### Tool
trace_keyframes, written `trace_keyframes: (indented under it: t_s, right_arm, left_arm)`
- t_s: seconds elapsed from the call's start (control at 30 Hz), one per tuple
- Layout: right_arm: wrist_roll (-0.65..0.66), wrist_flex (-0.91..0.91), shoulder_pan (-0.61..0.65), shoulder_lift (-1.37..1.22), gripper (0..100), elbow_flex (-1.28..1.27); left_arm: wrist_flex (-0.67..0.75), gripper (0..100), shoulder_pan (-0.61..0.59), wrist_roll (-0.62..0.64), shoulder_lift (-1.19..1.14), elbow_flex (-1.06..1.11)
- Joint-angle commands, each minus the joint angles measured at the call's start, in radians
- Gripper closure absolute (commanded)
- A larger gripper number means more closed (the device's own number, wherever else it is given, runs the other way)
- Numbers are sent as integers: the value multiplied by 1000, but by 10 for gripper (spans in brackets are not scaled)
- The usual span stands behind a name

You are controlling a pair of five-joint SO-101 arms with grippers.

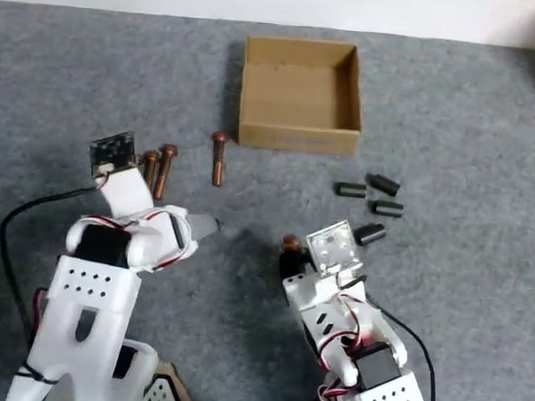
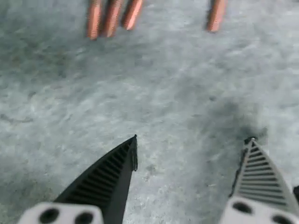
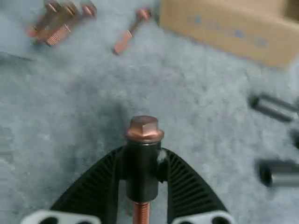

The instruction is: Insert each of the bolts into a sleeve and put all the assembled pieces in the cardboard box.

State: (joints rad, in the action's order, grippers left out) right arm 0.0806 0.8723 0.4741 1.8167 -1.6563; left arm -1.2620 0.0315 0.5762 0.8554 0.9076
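Right wrist view, item 1: right gripper, fingers pinching a black sleeve that lies along them. A copper bolt passes through it. Its hex head sits on the sleeve's end just past the fingertips, and its threaded shank comes out on the palm side, cut off at the frame edge.

Item 2: box, well beyond the fingertips, front wall and a bit of the inside behind it, the rest cut off.

Item 3: loose sleeves, off to one side of the fingers. They are blurred: two can be made out, and a sliver at the edge may be a third.

Left wrist view, item 4: left gripper, fingers spread wide, with grey carpet between them.

Item 5: three bolts side by side, well beyond the tips, and a fourth bolt apart from them. All four are cut off at the frame edge, so the heads are hidden.

High view, notes: the box interior cannot be fully seen behind its front wall. Four loose sleeves lie just beside the right fingers, between them and the box. The left arm's wrist camera covers part of the three-bolt cluster. Most of the held sleeve is hidden under the right gripper, and only the bolt head shows clearly.
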Motion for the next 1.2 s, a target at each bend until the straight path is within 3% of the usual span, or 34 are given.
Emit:
trace_keyframes:
  t_s: [0.0, 0.27, 0.47, 0.7, 0.8, 1.0, 1.17]
  right_arm:
    - [-11, 18, -51, 10, 993, 93]
    - [-9, 19, -84, -108, 994, 182]
    - [-12, 18, -124, -522, 994, 444]
    - [-8, 28, -214, -1006, 994, 894]
    - [-6, 81, -228, -1198, 994, 1090]
    - [-9, 162, -242, -1547, 994, 1486]
    - [-8, 222, -242, -1813, 994, 1847]
  left_arm:
    - [-11, 684, -39, -3, 16, -28]
    - [57, 685, -38, -3, 16, 127]
    - [163, 688, -39, -6, 16, 217]
    - [241, 690, -39, -146, 16, 332]
    - [270, 744, -41, -173, 16, 364]
    - [411, 987, -113, -173, 16, 409]
    - [566, 958, -119, -210, 16, 529]
